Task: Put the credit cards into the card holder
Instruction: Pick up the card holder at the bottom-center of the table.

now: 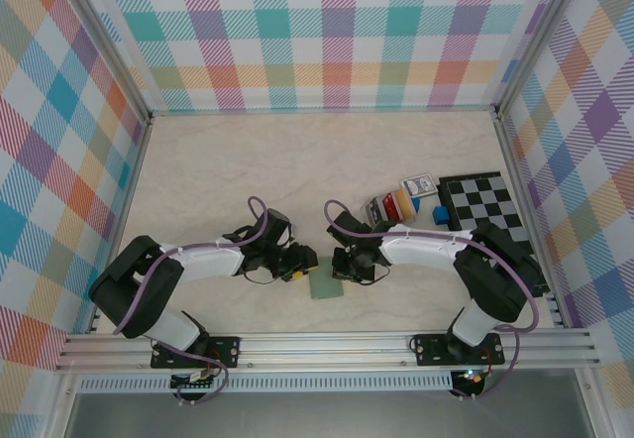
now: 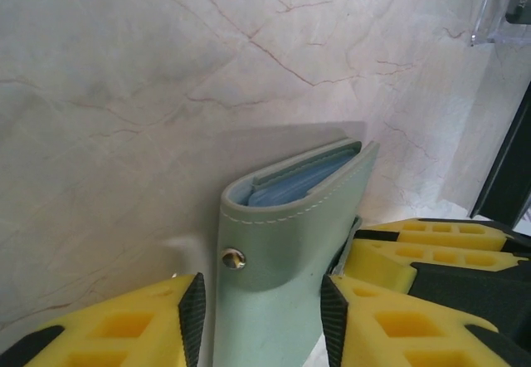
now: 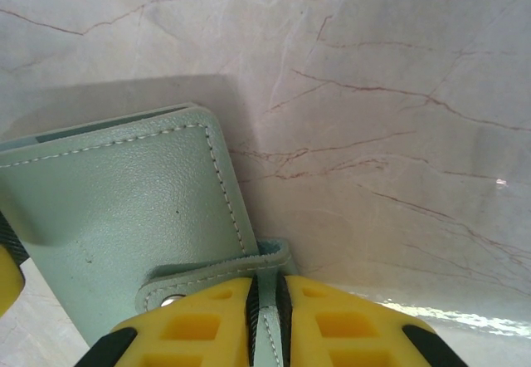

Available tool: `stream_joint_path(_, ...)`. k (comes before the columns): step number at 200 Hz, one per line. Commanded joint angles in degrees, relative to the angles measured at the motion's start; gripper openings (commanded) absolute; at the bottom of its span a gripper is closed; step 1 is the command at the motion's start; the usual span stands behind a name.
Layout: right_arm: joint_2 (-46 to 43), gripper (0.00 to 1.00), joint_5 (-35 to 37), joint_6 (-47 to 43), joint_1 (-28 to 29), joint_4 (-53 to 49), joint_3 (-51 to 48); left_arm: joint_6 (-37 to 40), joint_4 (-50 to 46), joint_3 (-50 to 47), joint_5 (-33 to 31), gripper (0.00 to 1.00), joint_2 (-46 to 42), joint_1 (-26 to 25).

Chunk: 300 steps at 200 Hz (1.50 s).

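On the marbled table (image 1: 297,161) one card holder (image 1: 324,286) lies at lower centre, between the left gripper (image 1: 297,263) and the right gripper (image 1: 342,263). The credit cards (image 1: 389,206) sit at middle right, too small to count.

Left wrist: the holder's length runs from bottom to upper right, mouth uppermost, with the two jaws partly open beside it.

Right wrist: the jaws are nearly closed, pinching its snap tab (image 3: 216,271).
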Motion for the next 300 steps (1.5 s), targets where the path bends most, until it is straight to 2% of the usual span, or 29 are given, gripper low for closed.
stream_joint_path(1,2.8,0.18,-1.0,1.2,0.2,1.8,-1.7,-1.8,3.8,0.4,3.0,0.38,0.9,-0.6)
stream_joint_path(15,2.7,0.18,-0.9,1.2,0.2,1.6,-1.5,-3.3,6.2,-0.2,3.4,0.36,0.4,-0.6)
stream_joint_path(64,3.3,0.18,-1.2,1.1,0.2,1.8,-0.9,-2.2,5.0,-1.0,2.1,0.35,0.8,-0.6)
stream_joint_path(112,1.9,0.2,0.3,0.5,0.2,-0.8,1.2,-0.5,2.6,-0.4,-0.2,0.19,-1.4,-0.6)
stream_joint_path(150,0.1,0.25,5.2,-4.0,2.4,-6.4,6.8,0.2,3.0,-0.5,-0.9,0.11,-2.7,-0.6)
stream_joint_path(184,2.8,0.26,6.9,-5.6,4.0,-8.5,10.6,0.6,3.7,-0.2,-0.6,0.09,-2.6,-0.6)
stream_joint_path(272,6.2,0.37,4.0,-6.9,5.1,-5.6,7.1,0.4,3.6,0.0,-1.3,0.09,-3.8,-0.6)
stream_joint_path(286,7.2,0.37,5.4,-7.5,5.5,-6.8,7.4,0.4,3.9,-0.1,-1.1,0.09,-3.9,-0.6)
stream_joint_path(300,7.9,0.34,10.1,-7.4,6.4,-11.8,9.2,0.5,3.6,-0.1,-1.0,0.09,-4.1,-0.6)
